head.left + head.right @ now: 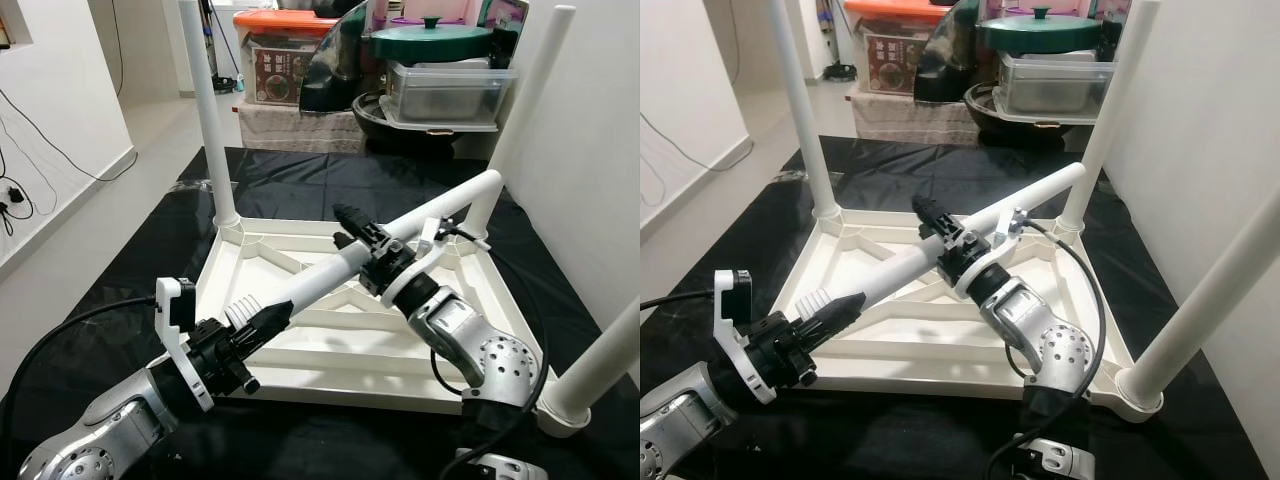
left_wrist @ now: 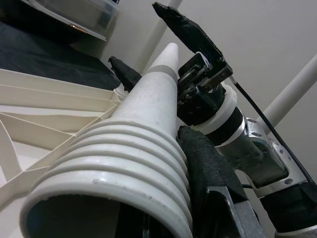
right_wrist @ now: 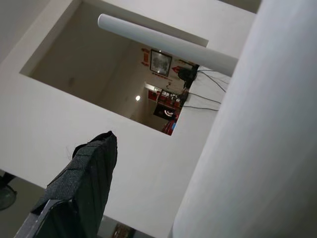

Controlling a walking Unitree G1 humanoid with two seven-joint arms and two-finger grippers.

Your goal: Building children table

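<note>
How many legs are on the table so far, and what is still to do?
Done: three legs stand upright in corners of the upturned tabletop: far left, far right, near right. In hand: the fourth leg, held aslant over the frame, left tool at its threaded end, right tool on its middle. Left: seat it in the near-left corner.

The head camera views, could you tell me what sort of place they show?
Most likely a lived-in home, in a room or hallway used for storage. An upturned white table top lies on a black-covered table; behind it, stacked storage boxes and a green lidded pot stand along plain white walls.
</note>
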